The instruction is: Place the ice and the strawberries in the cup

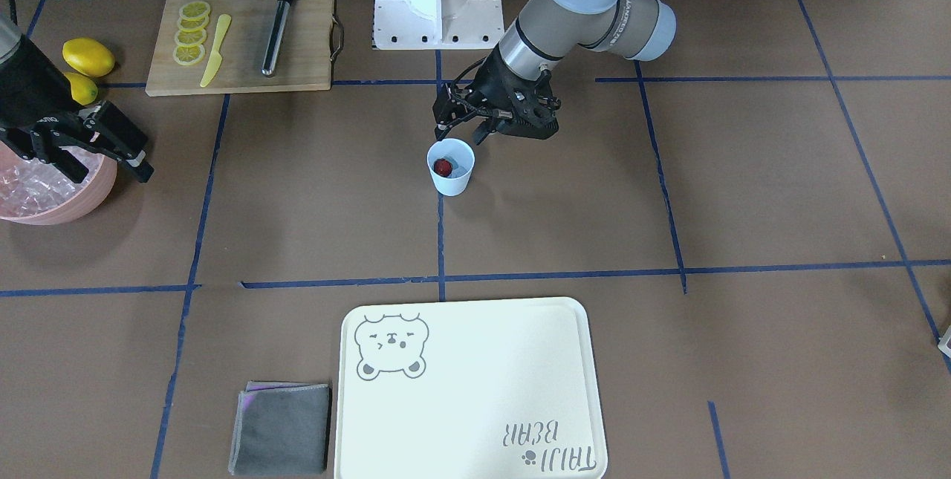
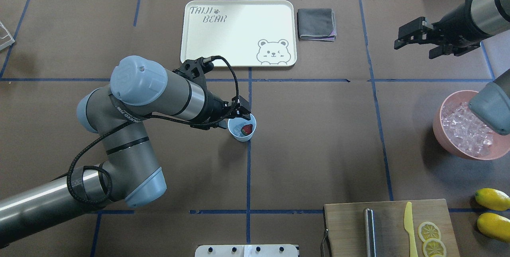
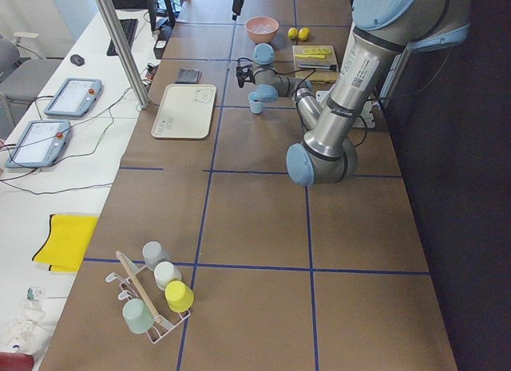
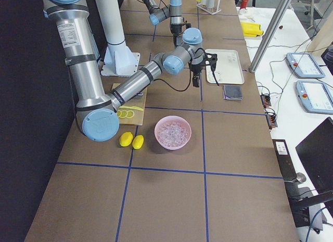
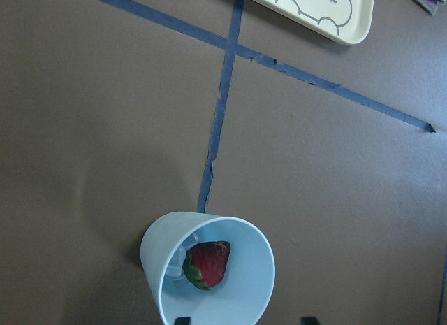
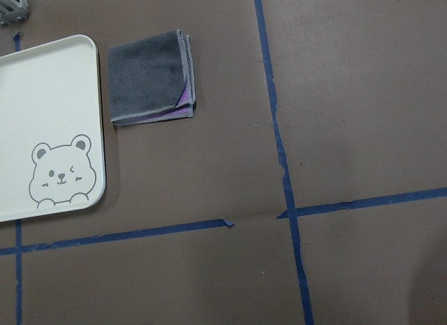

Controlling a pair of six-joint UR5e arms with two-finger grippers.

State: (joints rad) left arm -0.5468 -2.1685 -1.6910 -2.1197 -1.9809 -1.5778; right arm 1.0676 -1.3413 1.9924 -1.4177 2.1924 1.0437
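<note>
Took all clock bearings from the overhead view. Spotted the cup [image 2: 241, 137] upright near the middle of the counter [image 2: 318, 149], sitting right on a strip of blue tape [image 2: 248, 173]. Saw the strawberry [image 2: 247, 129] down inside it, toward the 3 o'clock wall, with ice [image 2: 237, 130] tucked beside it at 9 o'clock. Confirmed that in the left wrist view: red berry and a clear lump side by side at the bottom. Caught the left fingers [image 1: 477, 134] hanging just over the cup's rim at about 11 o'clock, spread apart and carrying nothing. Could not tell whether they grazed the rim. Found the right fingers [image 1: 134, 156] way out at 2 o'clock from the cup, also spread wide with nothing between them. Noted the pink bowl [image 2: 440, 137] at the cup's 3 o'clock, well apart, heaped with ice cubes [image 2: 464, 129]. Clocked the cream tray [image 2: 239, 38] at 12 o'clock, bear print on it, and a folded grey cloth [image 2: 316, 24] just beside its 3 o'clock edge. Picked up the cutting board [image 2: 346, 225] down at 5 o'clock, bearing a metal rod [image 2: 370, 233], a yellow knife [image 2: 408, 225] and lemon slices [image 2: 429, 232]. Counted two lemons [image 2: 492, 199] just off its 3 o'clock end.
</note>
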